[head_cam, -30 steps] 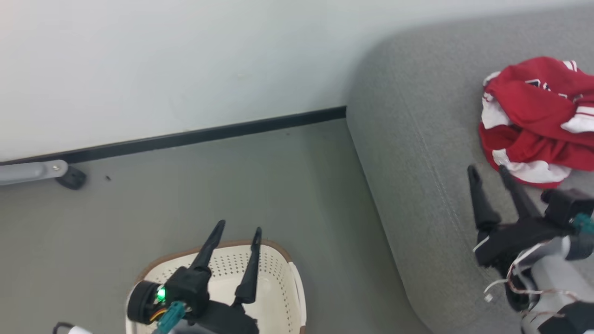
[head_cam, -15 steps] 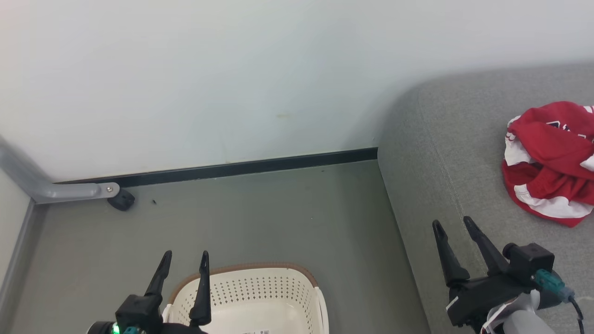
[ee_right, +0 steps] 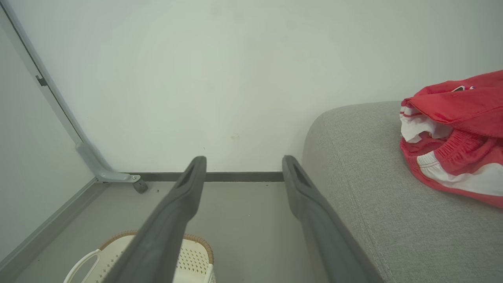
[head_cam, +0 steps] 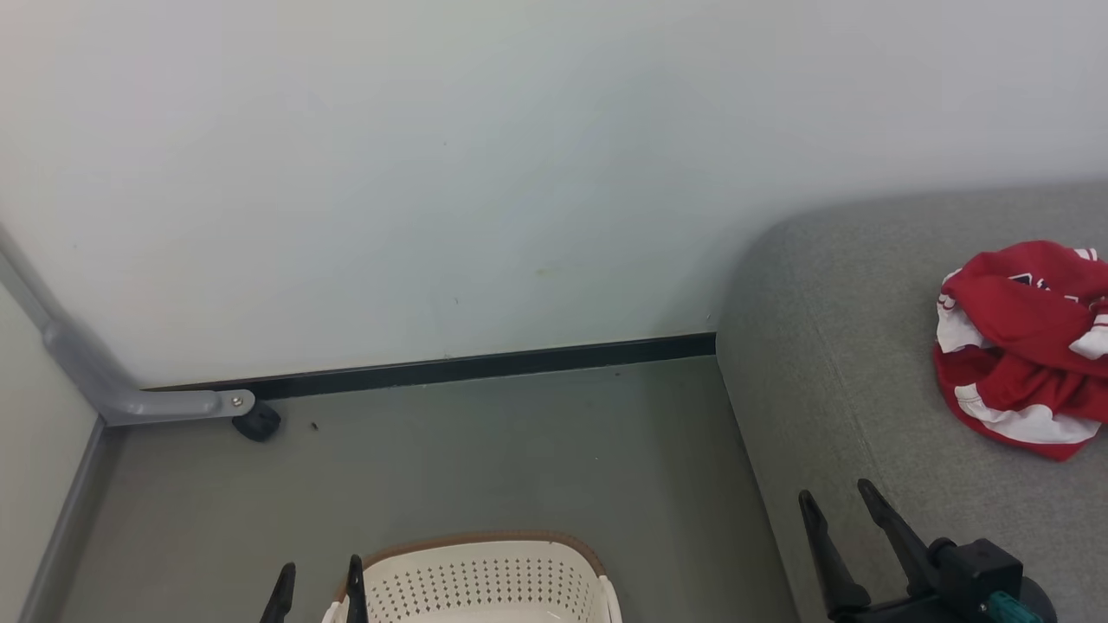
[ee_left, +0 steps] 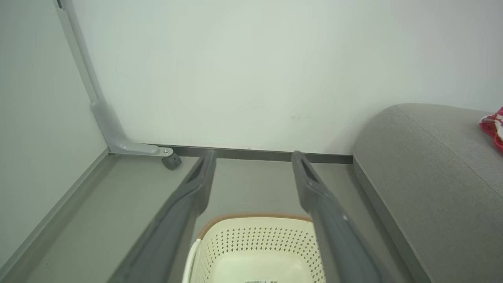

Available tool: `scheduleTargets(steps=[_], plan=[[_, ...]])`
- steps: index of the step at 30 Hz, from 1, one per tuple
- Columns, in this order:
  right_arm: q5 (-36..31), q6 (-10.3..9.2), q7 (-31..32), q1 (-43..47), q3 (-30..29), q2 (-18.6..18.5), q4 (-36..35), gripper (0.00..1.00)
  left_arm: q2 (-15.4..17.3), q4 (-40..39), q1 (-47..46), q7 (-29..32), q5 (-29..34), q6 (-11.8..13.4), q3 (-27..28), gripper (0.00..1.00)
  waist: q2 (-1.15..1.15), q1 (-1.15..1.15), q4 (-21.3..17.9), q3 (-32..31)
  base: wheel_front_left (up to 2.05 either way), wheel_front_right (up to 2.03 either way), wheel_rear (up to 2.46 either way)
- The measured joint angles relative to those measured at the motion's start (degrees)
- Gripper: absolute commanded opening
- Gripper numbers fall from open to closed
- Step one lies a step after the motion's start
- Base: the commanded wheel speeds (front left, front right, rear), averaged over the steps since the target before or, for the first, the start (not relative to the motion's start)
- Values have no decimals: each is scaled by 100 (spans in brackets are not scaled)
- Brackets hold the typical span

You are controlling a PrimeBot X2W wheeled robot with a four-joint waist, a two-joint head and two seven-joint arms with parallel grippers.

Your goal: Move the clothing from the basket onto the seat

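The red-and-white clothing point(head_cam: 1021, 346) lies crumpled on the grey seat point(head_cam: 822, 407) at 3 o'clock in the head view; the visible part of the basket point(head_cam: 485, 580), at 6 o'clock, holds none. The fabric looks light and limp, likely to drape and trail, so a pinch on a bunched fold or the ribbed waistband should hold best. The left gripper point(head_cam: 319, 564) hangs by the basket's 9 o'clock edge, the right gripper point(head_cam: 836, 491) over the seat at 5 o'clock; both jaws stand wide open, empty, pointing toward 12
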Motion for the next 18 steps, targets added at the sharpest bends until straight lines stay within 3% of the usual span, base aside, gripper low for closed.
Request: scheduleTargets(steps=[18], plan=[[-197,-269,0,486,-140,-275,-920,100,-148,5,317,-2,68,0,192,100,0,1,81,-216,0,0,0]])
